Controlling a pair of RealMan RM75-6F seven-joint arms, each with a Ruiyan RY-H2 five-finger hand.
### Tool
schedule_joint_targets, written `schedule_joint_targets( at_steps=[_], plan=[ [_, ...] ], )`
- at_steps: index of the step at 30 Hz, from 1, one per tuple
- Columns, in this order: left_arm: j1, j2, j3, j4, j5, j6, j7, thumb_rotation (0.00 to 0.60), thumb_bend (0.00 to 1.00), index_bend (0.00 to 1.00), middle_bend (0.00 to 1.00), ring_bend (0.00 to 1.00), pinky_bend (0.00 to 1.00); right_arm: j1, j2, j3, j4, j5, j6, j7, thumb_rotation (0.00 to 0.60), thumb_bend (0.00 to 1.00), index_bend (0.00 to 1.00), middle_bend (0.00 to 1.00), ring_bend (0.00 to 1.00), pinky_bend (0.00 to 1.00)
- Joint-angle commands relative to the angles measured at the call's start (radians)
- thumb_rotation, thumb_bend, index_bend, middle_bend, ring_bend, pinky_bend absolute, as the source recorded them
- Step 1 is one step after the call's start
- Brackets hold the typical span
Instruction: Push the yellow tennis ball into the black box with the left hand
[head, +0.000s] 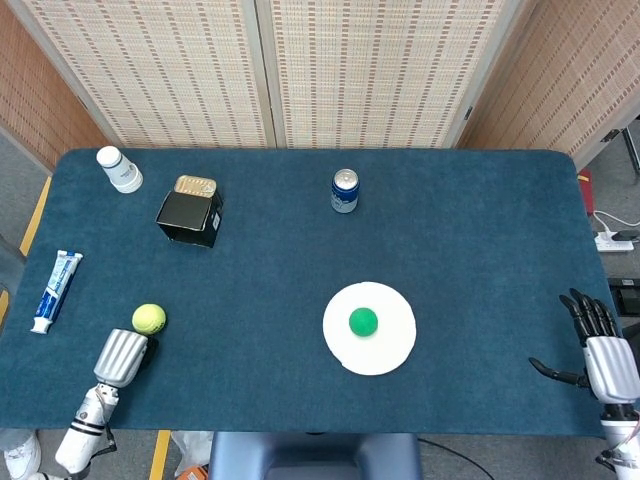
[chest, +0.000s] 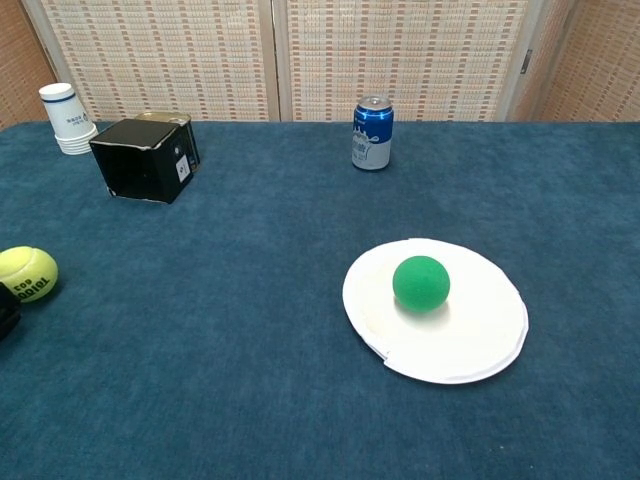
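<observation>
The yellow tennis ball (head: 149, 318) lies on the blue table near its front left corner; in the chest view the ball (chest: 27, 273) is at the far left edge. My left hand (head: 122, 356) sits just on the near side of the ball, silver back up and fingers tucked under, holding nothing. Only a dark sliver of this hand (chest: 5, 322) shows in the chest view. The black box (head: 189, 216) stands well beyond the ball at the back left, with its opening (chest: 131, 172) facing the front. My right hand (head: 603, 350) hovers at the table's front right edge, fingers spread.
A white plate (head: 392, 348) with a green ball (head: 363, 321) lies front of centre. A blue can (head: 344, 190) stands at the back middle. A gold tin (head: 195, 185) sits behind the box, white cups (head: 120, 169) at the back left, and a toothpaste tube (head: 56, 290) along the left edge.
</observation>
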Motion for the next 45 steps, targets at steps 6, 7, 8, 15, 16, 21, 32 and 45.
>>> schedule_joint_targets(
  at_steps=[6,7,8,15,16,21,32,45],
  plan=[
    [-0.047,-0.002,0.004,0.013,0.003,-0.043,-0.026,0.6,0.69,1.0,1.0,1.0,1.0,0.001,-0.001,0.0,-0.012,0.0,0.0,-0.025,0.6,0.0,0.1,0.0,0.0,0.0],
    [-0.058,-0.004,0.005,0.013,0.005,-0.05,-0.028,0.6,0.69,1.0,1.0,1.0,1.0,0.0,-0.002,0.001,-0.013,0.002,0.0,-0.027,0.6,0.0,0.1,0.0,0.0,0.0],
    [-0.066,-0.006,0.005,0.013,0.006,-0.055,-0.029,0.6,0.69,1.0,1.0,1.0,1.0,0.0,-0.002,0.001,-0.014,0.003,-0.001,-0.029,0.6,0.0,0.1,0.0,0.0,0.0],
    [-0.143,-0.015,0.008,0.007,0.014,-0.088,-0.034,0.6,0.7,1.0,1.0,1.0,1.0,0.006,-0.003,0.004,-0.018,0.01,-0.015,-0.041,0.6,0.0,0.1,0.0,0.0,0.0],
    [-0.155,-0.016,0.005,0.005,0.012,-0.098,-0.039,0.6,0.7,1.0,1.0,1.0,1.0,0.007,-0.003,0.004,-0.02,0.01,-0.017,-0.043,0.6,0.0,0.1,0.0,0.0,0.0],
    [-0.216,-0.012,-0.024,0.01,-0.014,-0.14,-0.073,0.6,0.69,1.0,1.0,1.0,1.0,0.009,0.001,-0.002,-0.024,0.003,-0.021,-0.045,0.6,0.0,0.1,0.0,0.0,0.0],
    [-0.277,0.041,0.001,-0.007,0.007,-0.22,-0.081,0.192,0.27,0.01,0.0,0.0,0.0,0.015,0.007,-0.004,-0.03,0.006,-0.038,-0.043,0.6,0.0,0.1,0.0,0.0,0.0],
    [-0.304,0.051,-0.027,-0.028,-0.03,-0.315,-0.077,0.192,0.26,0.0,0.0,0.0,0.0,0.018,0.007,-0.01,-0.022,-0.005,-0.035,-0.035,0.6,0.0,0.1,0.0,0.0,0.0]
  ],
)
